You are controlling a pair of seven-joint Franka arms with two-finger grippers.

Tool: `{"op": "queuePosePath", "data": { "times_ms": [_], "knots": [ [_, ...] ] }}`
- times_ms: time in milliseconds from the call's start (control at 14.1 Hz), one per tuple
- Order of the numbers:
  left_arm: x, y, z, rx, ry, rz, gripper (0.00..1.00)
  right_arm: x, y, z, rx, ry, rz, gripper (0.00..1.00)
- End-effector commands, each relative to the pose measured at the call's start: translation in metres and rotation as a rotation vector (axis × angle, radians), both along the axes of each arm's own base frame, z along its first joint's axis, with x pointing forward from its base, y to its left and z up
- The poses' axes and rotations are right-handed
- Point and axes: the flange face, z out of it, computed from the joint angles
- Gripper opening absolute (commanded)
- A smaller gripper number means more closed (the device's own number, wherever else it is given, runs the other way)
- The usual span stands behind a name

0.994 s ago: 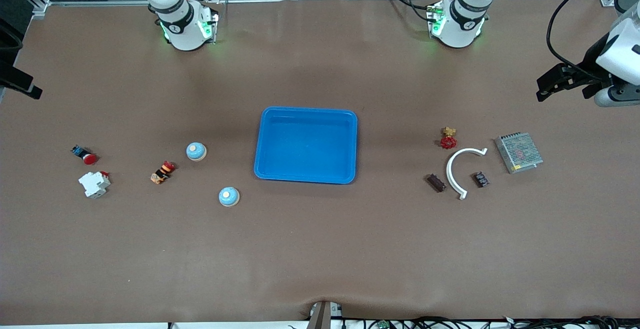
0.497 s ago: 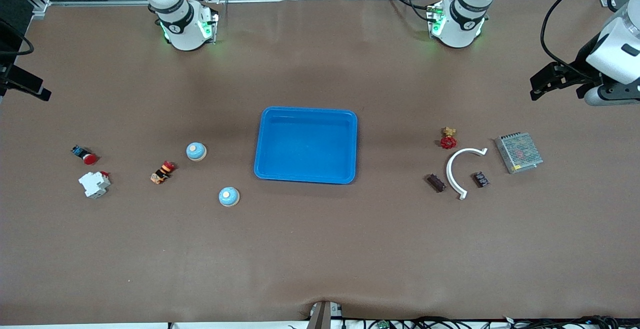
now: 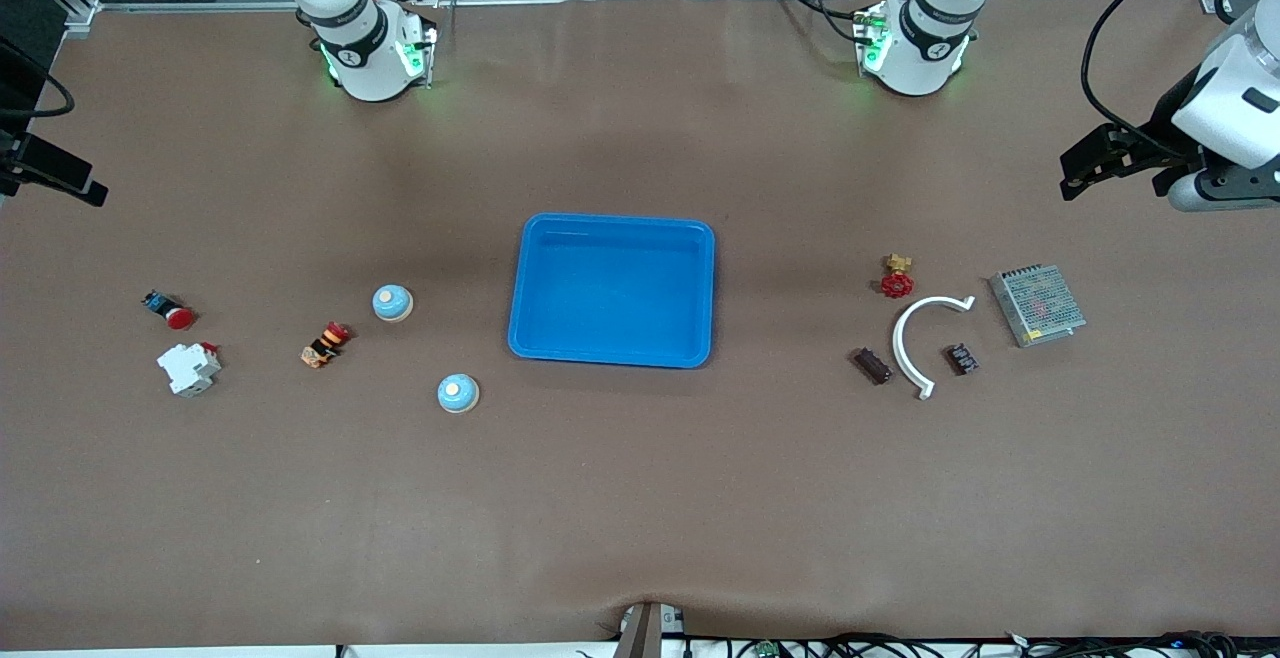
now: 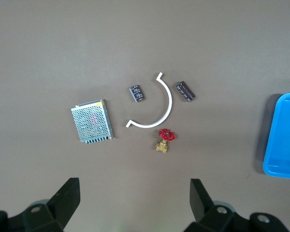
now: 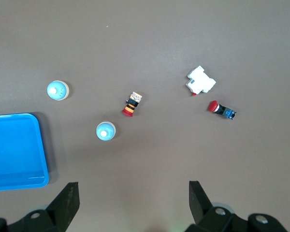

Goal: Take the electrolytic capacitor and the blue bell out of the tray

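Hovering open: left gripper [image 4: 134, 200] high over open table, right gripper [image 5: 134, 200] likewise

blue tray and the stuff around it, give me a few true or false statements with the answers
1. The blue tray holds nothing. True.
2. One bell already sits in the tray. False: both it and the second bell rest on the table, toward the right arm's end.
3. The white curved piece lies between two small dark components. True.
4. The left gripper is shut on the red-handled valve. False: it is open and holds nothing; the valve lies on the table.
5. The right gripper is open, with nothing between its fingers. True.
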Motion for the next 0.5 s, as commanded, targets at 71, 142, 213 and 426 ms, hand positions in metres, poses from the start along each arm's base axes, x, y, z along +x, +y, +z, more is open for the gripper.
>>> {"op": "queuePosePath", "data": {
  "times_ms": [71, 142, 213, 426],
  "knots": [
    [-0.003, -0.0022, 0.0034, -0.017, 0.009, 0.001, 1.0, -0.0091, 0.0019, 0.0058, -0.001, -0.02, -0.002, 1.0],
    [-0.0029, -0.0006, 0.0034, -0.017, 0.009, 0.003, 1.0, -0.0085, 0.0019, 0.0051, -0.001, -0.02, -0.002, 1.0],
    [-0.0029, -0.0006, 0.0034, -0.017, 0.009, 0.0, 1.0, -0.0091, 0.0011, 0.006, -0.001, -0.022, -0.003, 1.0],
    [-0.0029, -0.0006, 0.0034, -0.017, 0.009, 0.005, 1.0, -0.0086, 0.0008, 0.0078, -0.003, -0.029, -0.003, 1.0]
  ]
}}
